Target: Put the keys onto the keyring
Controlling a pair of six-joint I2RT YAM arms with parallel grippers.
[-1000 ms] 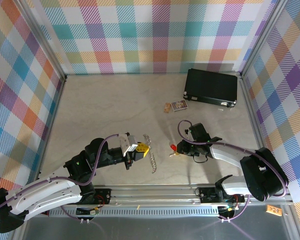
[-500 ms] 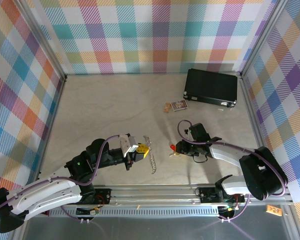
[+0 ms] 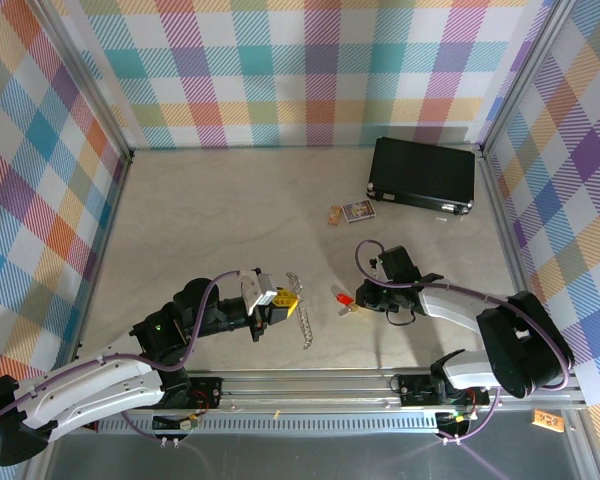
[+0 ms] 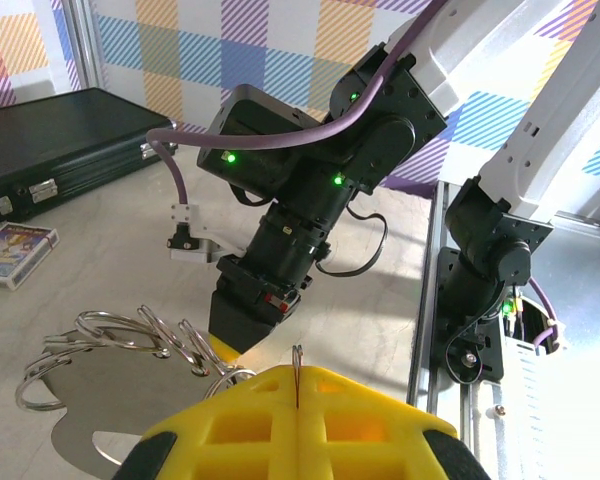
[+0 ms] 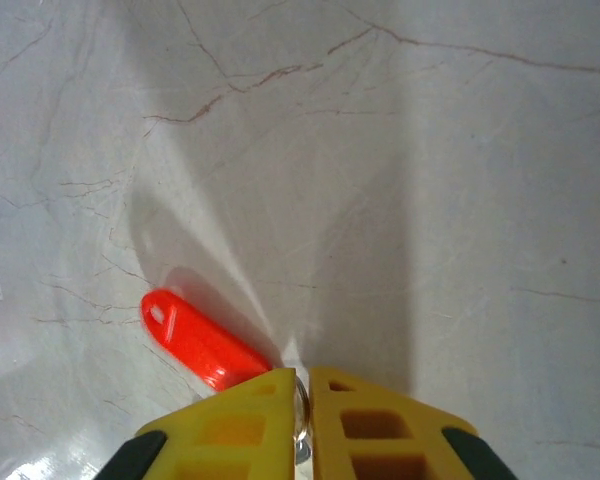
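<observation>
**Table** (image 3: 210, 220): The pale marbled surface is carrying all items. Both arms are working over its near half.

**Left arm** (image 3: 100, 375): It is reaching from its base at the near left, running low and to the right, with its wrist levelled toward the table's centre. The left gripper (image 3: 288, 297) is pinching its yellow fingers together on a thin wire of the keyring; the left wrist camera is showing that wire standing in the seam between the pads.

**Right arm** (image 3: 480, 320): It is folding back from its base at the near right and stretching left, its wrist pitching down toward the surface. The right gripper (image 3: 358, 300) is facing the left one, the two tips pointing at each other with a gap between them. Its fingers are closing on the key's metal end, with a sliver of metal showing between the pads in the right wrist camera.

**Case** (image 3: 423, 173): The black rectangular case is lying flat at the far right, well apart from both grippers.

**Keyring** (image 3: 302, 318): The silver loop is hanging from the left fingers and trailing toward the near edge, its coils spreading out beside the fingertips.

**Card** (image 3: 358, 211): The small printed card is lying just beside the case's near-left corner.

**Key** (image 3: 342, 301): Its red head is sticking out leftward from the right fingers, close over the table, near the keyring but apart from it.
</observation>
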